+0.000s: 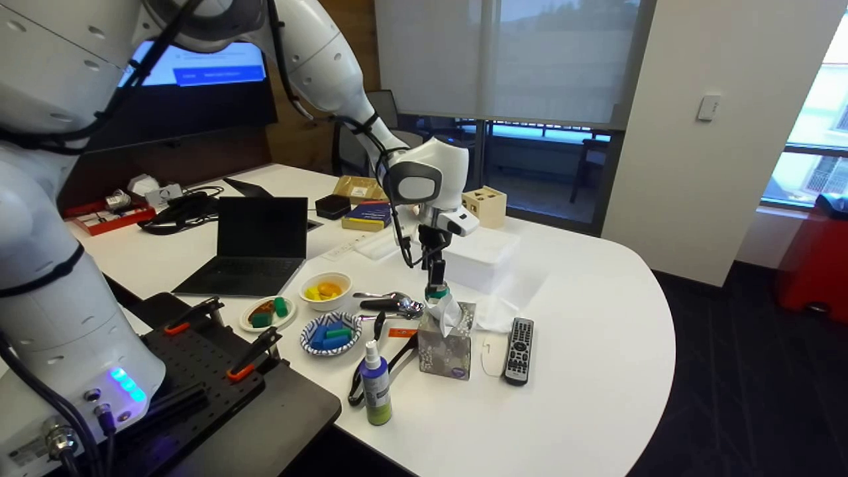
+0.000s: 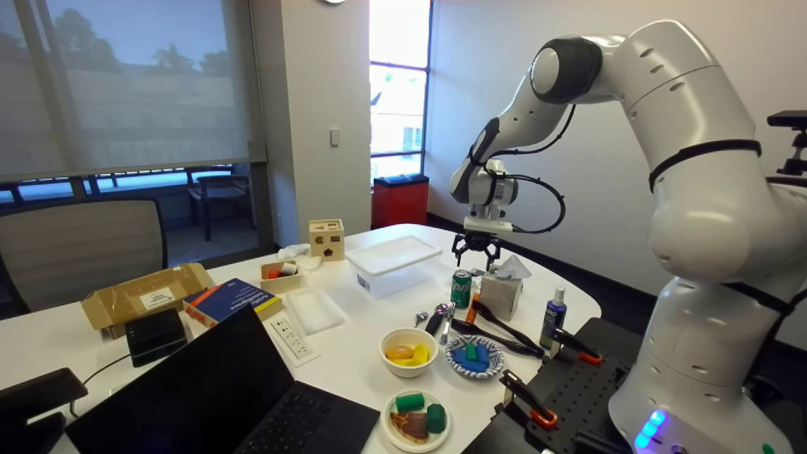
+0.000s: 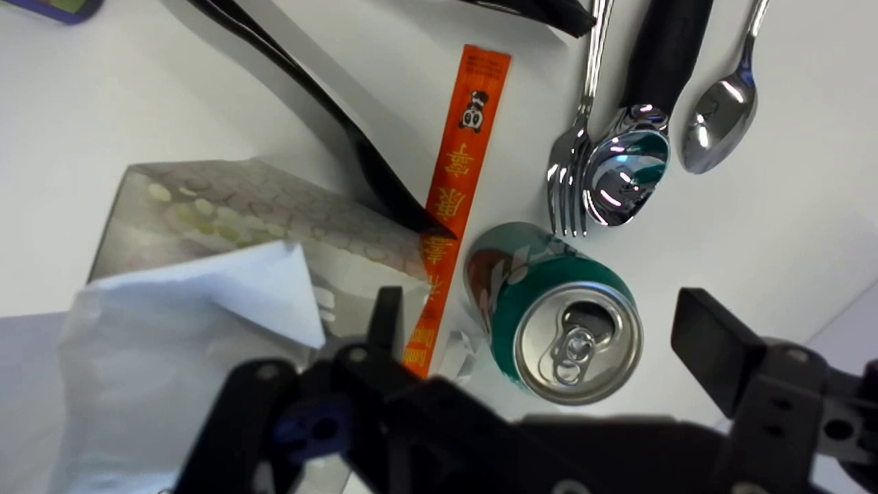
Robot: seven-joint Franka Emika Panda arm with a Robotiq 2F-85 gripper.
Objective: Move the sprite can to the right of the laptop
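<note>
Nearest in an exterior view, at eight o'clock from the green Sprite can (image 2: pixel 461 291), a black laptop (image 2: pixel 208 394) stands unfolded on a white table (image 2: pixel 345 356). Next, at seven o'clock, sits a white bowl (image 2: pixel 410 371). The can itself stands upright, a tissue box (image 2: pixel 501 297) just beside it at three o'clock. The claw (image 2: pixel 474 265) hangs spread just above the can, apart from it. Farther back, at ten o'clock, is a lidded clear box (image 2: pixel 392 257).
</note>
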